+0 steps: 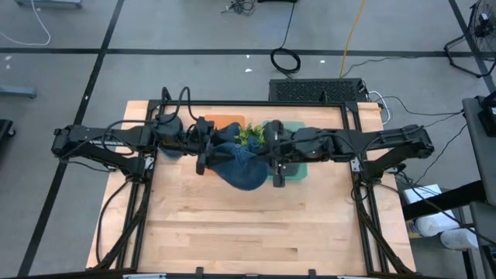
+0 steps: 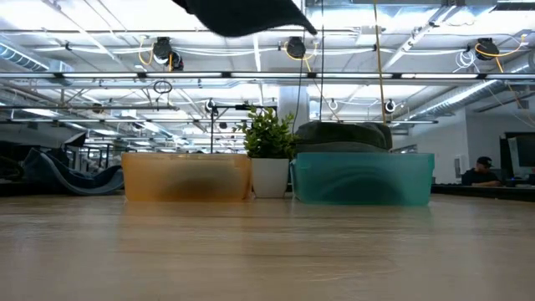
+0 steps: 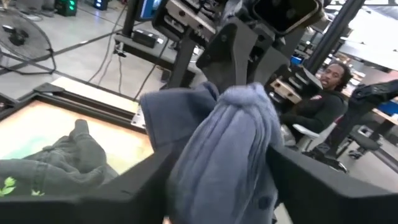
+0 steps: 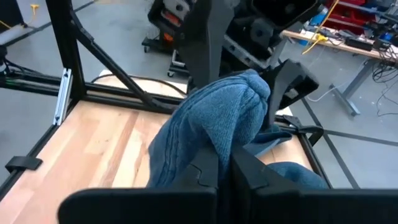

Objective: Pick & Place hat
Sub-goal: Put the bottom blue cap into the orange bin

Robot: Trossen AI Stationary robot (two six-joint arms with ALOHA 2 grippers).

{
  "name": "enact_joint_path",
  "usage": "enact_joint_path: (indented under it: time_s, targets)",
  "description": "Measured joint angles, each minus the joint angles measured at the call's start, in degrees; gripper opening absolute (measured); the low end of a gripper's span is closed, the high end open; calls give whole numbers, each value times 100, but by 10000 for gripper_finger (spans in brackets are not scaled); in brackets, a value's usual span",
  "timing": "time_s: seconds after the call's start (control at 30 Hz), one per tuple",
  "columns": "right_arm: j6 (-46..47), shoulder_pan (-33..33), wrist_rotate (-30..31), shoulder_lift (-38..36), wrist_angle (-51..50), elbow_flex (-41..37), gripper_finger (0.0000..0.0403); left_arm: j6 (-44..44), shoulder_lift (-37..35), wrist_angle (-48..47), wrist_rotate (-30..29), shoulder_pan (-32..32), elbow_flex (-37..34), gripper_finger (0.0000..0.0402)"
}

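A blue denim hat [image 1: 240, 167] hangs high over the middle of the table between both arms; its dark underside shows at the top of the low view [image 2: 247, 17]. My left gripper [image 1: 211, 151] is closing on its left side, my right gripper [image 1: 271, 159] is shut on its right side. Behind it, along the table's far edge, stand an orange bin [image 2: 185, 176], a small potted plant [image 2: 269, 159] and a teal bin [image 2: 364, 177] that holds a dark green hat [image 2: 343, 134]. My left gripper is closing on a bunched fold of the hat's cloth [image 3: 233, 124] between its two fingers [image 3: 146, 180], coming level from the table's left. The cloth is gathered in several layers. The hat is lifted clear of the table. My right gripper pinches a gathered fold of the hat's cloth [image 4: 217, 134] between its two closed fingers [image 4: 208, 171], coming level from the table's right. The cloth bulges up past the fingertips and the rest hangs below, clear of the table.
The bins and plant line the table's far side. The wooden table top [image 1: 248, 232] lies bare toward the near edge. A black frame [image 1: 356, 178] borders the table. A person sits beyond the table in the left wrist view [image 3: 323, 93].
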Motion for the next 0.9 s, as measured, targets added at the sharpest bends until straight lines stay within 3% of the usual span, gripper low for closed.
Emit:
enact_joint_path:
  time_s: [0.47,0.6,0.77,0.9]
  targets:
    - [-15,-1,0,-5,1,0,0,66,0,11,240,11,0,19]
    - [-237,6,2,-5,1,0,4,-4,0,93,369,74,0,10]
    - [-280,10,12,-18,-18,0,31,-468,-31,93,1152,370,0,5]
    - [-281,55,23,-140,-216,0,59,-643,-53,-173,1424,650,134,4]
